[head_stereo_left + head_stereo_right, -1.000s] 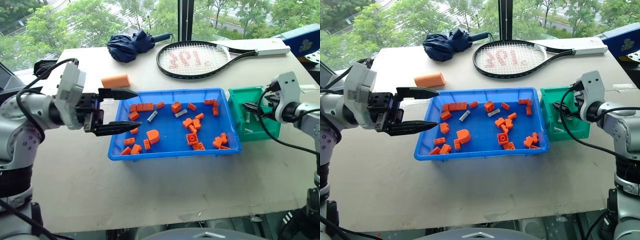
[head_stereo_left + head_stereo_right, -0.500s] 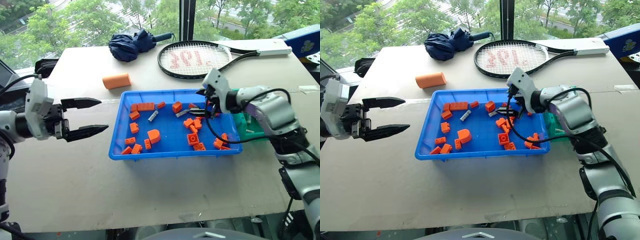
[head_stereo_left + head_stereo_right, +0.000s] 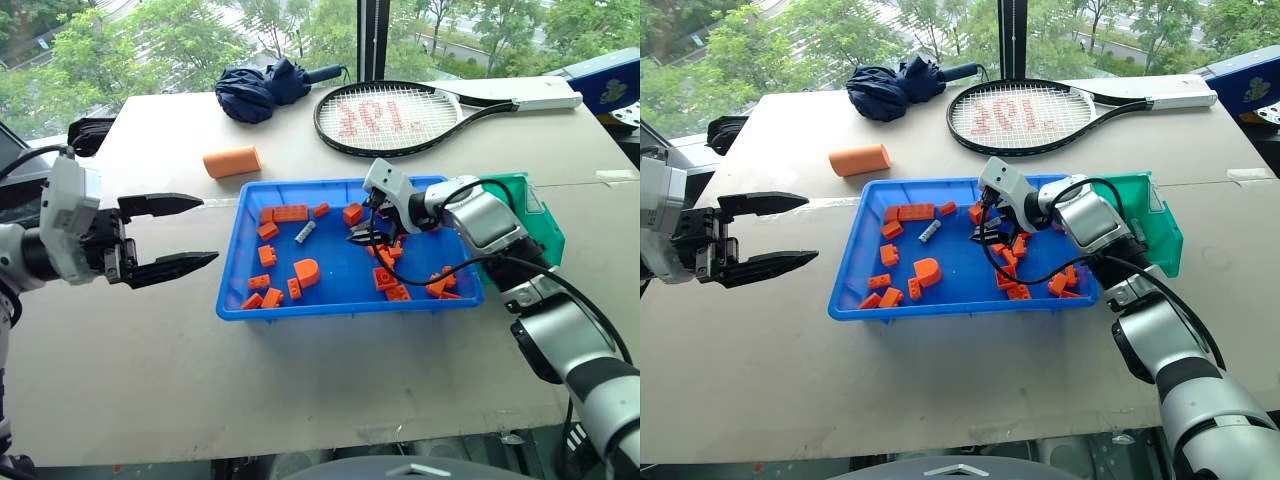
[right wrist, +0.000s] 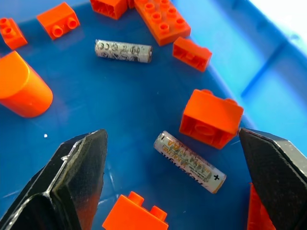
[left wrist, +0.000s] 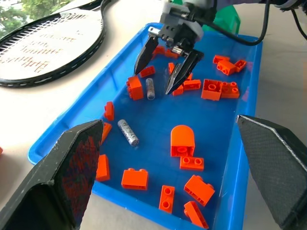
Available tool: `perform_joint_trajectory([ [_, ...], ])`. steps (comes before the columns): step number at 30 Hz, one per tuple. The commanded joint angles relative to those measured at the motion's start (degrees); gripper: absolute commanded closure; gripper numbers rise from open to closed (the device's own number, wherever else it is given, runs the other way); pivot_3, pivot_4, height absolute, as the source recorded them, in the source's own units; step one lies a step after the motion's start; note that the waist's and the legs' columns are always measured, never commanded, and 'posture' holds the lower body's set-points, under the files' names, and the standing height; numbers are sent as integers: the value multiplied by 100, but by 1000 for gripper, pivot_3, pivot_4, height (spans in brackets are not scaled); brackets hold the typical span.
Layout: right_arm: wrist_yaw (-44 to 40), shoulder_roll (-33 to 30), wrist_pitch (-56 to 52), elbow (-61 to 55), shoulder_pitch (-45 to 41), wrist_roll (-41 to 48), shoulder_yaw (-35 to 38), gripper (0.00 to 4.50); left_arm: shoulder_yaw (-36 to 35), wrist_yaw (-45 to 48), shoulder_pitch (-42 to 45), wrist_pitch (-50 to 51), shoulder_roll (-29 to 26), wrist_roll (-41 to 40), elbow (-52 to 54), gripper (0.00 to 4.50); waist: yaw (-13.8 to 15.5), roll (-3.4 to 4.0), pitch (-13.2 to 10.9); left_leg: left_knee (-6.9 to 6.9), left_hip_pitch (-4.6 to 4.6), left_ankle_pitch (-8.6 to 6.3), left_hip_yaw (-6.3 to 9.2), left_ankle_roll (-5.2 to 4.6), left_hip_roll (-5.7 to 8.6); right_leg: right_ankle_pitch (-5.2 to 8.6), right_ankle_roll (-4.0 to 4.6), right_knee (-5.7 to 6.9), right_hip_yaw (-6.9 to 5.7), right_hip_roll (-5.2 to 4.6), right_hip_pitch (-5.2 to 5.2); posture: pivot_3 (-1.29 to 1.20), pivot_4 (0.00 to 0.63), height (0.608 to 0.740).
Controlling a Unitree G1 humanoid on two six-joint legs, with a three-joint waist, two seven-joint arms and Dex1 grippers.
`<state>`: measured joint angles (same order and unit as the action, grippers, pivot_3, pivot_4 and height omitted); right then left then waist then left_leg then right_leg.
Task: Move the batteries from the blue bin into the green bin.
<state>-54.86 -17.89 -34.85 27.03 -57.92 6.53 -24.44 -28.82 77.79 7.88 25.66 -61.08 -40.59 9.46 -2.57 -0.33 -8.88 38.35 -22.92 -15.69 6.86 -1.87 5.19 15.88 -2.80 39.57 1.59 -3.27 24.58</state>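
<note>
Two silver-grey cylindrical batteries (image 4: 189,161) lie among orange plastic bricks (image 4: 210,118) in the wide blue plastic bin (image 3: 330,300). The right end effector (image 5: 167,67) hangs over one, fingers apart. The left end effector (image 3: 180,236), fingers apart, hovers above the tabletop (image 3: 300,380) beside the bin.

A test room or lab by a large window (image 3: 200,40) with trees outside: a plain pale surface (image 3: 300,380) carries unrelated props, a tennis racket (image 3: 400,115), a folded umbrella (image 3: 260,90).
</note>
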Motion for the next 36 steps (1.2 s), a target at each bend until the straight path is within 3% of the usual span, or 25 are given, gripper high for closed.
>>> perform_joint_trajectory([
  [1,-160,63,-22,97,-180,-156,-21,130,-113,-44,66,44,-35,-169,304,0,-1,0,0,0,0,0,0,0,0,0,0,0,0,0,0,0,150,740],
  [5,-195,153,-67,283,-167,-269,23,130,-70,-67,112,59,-23,-195,362,0,-1,0,0,0,0,0,1,1,0,0,0,2,0,0,1,0,150,740],
  [8,-170,224,8,419,-144,-353,36,878,-40,-93,156,73,-12,-231,388,0,-7,0,0,0,0,1,0,1,0,0,0,6,0,0,4,0,150,740],
  [16,-175,273,91,282,-35,-580,1,4383,54,-88,235,85,1,-245,373,0,-11,0,1,0,1,1,-1,2,0,0,0,9,1,0,4,0,150,740],
  [28,-205,-200,-1124,-2011,363,-181,537,4459,523,-34,660,-12,203,-225,199,0,2,-1,0,1,1,1,0,2,0,0,0,12,0,0,5,0,150,740],
  [33,320,-358,-2333,-3240,521,471,1648,4459,788,-17,968,-18,329,-235,157,0,19,-1,0,3,-3,1,1,2,1,0,0,13,0,-1,7,0,150,740],
  [36,593,-848,-2952,-3842,667,629,2228,4459,963,-45,1231,42,433,-316,185,0,42,-2,2,3,-3,1,2,2,2,0,0,14,-2,-2,6,0,150,740],
])
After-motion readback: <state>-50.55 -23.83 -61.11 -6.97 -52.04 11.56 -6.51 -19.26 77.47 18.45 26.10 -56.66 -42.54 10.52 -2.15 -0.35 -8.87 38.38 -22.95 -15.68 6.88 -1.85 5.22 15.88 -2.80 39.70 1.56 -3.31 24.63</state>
